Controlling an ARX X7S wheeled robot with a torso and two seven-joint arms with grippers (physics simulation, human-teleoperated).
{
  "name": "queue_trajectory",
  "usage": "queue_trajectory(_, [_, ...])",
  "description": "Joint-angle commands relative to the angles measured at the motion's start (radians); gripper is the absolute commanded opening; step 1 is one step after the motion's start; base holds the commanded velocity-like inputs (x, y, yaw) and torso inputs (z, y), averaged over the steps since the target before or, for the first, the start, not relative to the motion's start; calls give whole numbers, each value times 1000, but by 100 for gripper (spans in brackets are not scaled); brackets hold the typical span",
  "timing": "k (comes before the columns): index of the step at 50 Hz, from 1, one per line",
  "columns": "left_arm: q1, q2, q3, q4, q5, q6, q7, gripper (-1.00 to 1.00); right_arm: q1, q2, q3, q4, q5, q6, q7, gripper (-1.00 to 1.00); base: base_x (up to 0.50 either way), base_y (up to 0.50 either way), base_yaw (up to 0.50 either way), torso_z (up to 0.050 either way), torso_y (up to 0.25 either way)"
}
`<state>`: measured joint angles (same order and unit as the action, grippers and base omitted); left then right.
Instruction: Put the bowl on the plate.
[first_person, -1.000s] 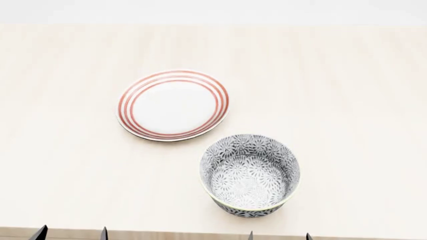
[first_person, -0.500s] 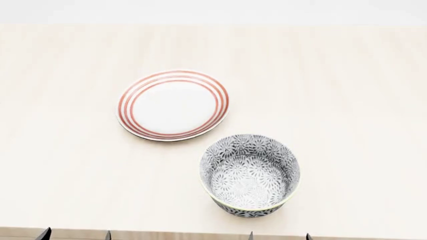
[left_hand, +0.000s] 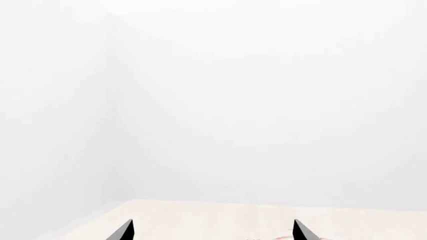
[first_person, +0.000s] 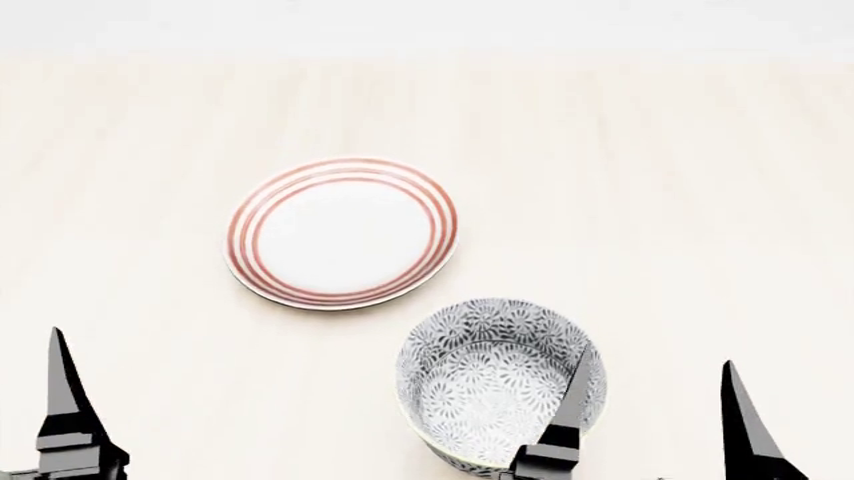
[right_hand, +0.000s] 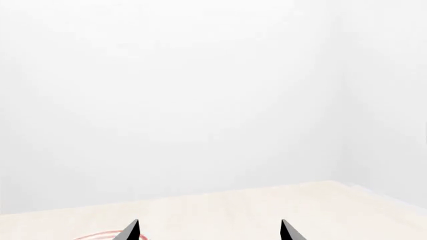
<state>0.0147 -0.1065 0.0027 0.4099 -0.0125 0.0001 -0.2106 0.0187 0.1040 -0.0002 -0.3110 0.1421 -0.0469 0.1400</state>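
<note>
Right gripper (first_person: 654, 400) spread wide beside the bowl (first_person: 497, 385), pointing level ahead, not yet lined up to grasp its rim. Left gripper (left_hand: 210, 231) also spread, idle. Plate (first_person: 342, 230) sits apart, bare.

A bare simulated test space, not a furnished room: a pale wood-grain table (first_person: 694, 200) runs to plain white walls (left_hand: 267, 100) with no fittings. Tableware gives the one domestic hint, a red-ringed plate (first_person: 342, 232) at the table's centre and a floral bowl (first_person: 497, 380) at its five o'clock.
</note>
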Motion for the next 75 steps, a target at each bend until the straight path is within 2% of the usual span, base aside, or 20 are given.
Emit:
queue_trajectory(1, [6, -1, -56, 127, 1, 26, -29, 100, 2, 2, 38, -96, 13, -38, 7, 100, 500, 0, 0, 0, 0])
queue_trajectory(17, [6, -20, -29, 89, -9, 26, -48, 100, -6, 24, 5, -84, 12, -52, 18, 100, 500, 0, 0, 0, 0])
queue_trajectory(32, [-22, -17, 80, -44, -67, -135, -4, 100, -11, 42, -19, -84, 15, -54, 25, 100, 55, 0, 0, 0, 0])
queue_trajectory(34, [-38, -15, 113, -62, -95, -213, 24, 100, -13, 44, -24, -85, 15, -52, 26, 100, 0, 0, 0, 0, 0])
queue_trajectory(35, [-57, 1, 134, -86, -151, -316, 53, 100, -16, 45, -28, -88, 15, -52, 25, 100, 0, 0, 0, 0, 0])
queue_trajectory(38, [-81, 16, 158, -118, -214, -420, 81, 100, -17, 49, -32, -88, 17, -51, 25, 100, 0, 0, 0, 0, 0])
queue_trajectory(49, [-135, 62, 235, -133, -304, -521, 105, 100, -21, 59, -48, -86, 21, -54, 28, 100, 0, 0, 0, 0, 0])
queue_trajectory(55, [-163, 80, 235, -152, -402, -599, 110, 100, -24, 65, -56, -85, 22, -55, 29, 100, 0, 0, 0, 0, 0])
queue_trajectory(75, [-228, 77, 247, -125, -590, -675, 19, 100, -30, 77, -80, -57, 23, -73, 35, 100, 0, 0, 0, 0, 0])
